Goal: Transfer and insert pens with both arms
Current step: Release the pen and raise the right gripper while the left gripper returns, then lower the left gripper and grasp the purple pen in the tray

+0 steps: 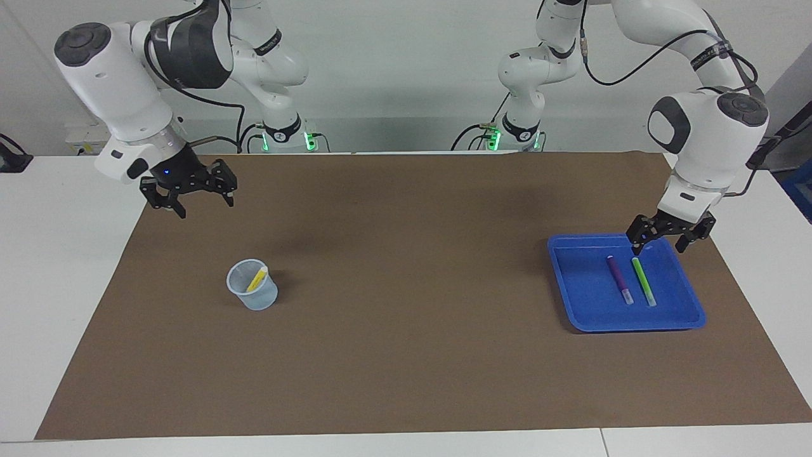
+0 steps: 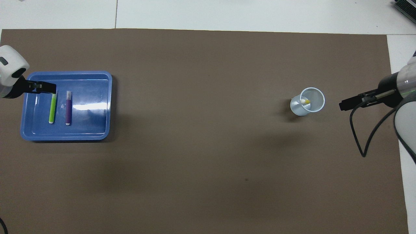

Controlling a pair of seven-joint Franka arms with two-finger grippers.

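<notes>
Here the left claw (image 1: pixel 664 239) hung released over the blue tray (image 1: pixel 574 298), its open fingers just above the upper end of the green pen (image 1: pixel 643 281). That pen lay flat in the tray beside the purple pen (image 1: pixel 619 278), the two nearly parallel and close together but apart. The tray sat toward the left arm's end of the brown mat (image 1: pixel 412 355) covering the counter. The yellow pen (image 1: pixel 257 278) already leaned inside the clear cup (image 1: pixel 252 293) toward the right arm's end, so roughly a third of the job looked done. The right claw (image 1: pixel 190 200) waited released above the mat's side edge near its own base.

The step in hand looked like picking up the green pen. To do it well, the left claw should probably shift along the barrel toward the middle, straddle it crosswise, and descend with fingers clearing the purple neighbour, then clench near the centre so the pen stays level for handing over.
</notes>
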